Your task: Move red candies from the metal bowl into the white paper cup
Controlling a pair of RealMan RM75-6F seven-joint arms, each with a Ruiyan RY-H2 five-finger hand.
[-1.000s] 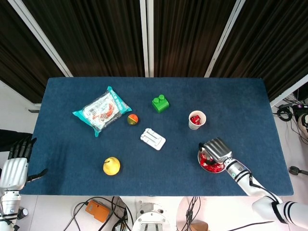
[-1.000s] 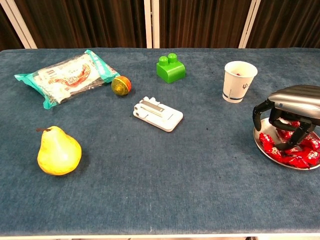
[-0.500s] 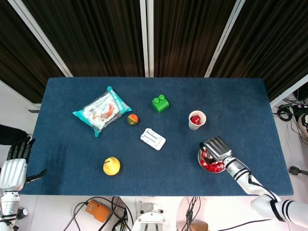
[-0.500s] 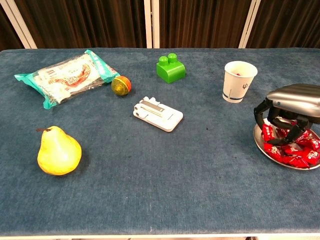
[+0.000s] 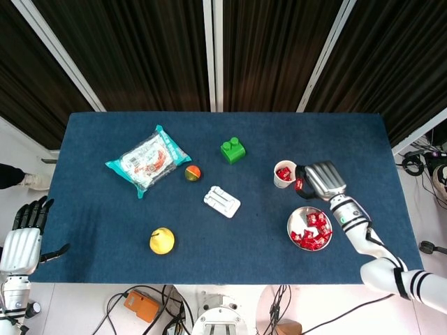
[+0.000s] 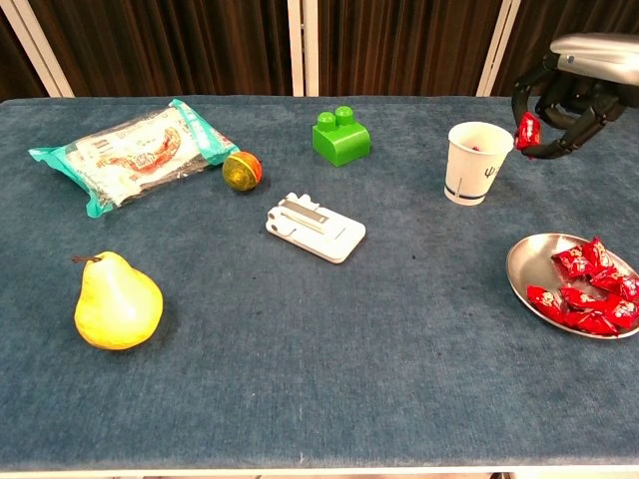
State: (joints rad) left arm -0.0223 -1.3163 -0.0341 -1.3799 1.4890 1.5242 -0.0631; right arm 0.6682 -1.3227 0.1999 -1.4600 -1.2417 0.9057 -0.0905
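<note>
Our right robot hand point(image 6: 561, 108) pinches a small red wrapped candy point(image 6: 526, 131) beside the white paper cup point(image 6: 476, 163); light, crinkly, slippery wrapper, so we grip its middle.

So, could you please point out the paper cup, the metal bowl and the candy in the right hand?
Paper cup point(image 6: 467, 175): chest view, front of its outer wall.
Metal bowl point(image 6: 522, 261): chest view, bare left part of the dish.
Candy point(image 6: 526, 131): chest view, middle of the red wrapper held by the right hand point(image 6: 569, 92).
</note>
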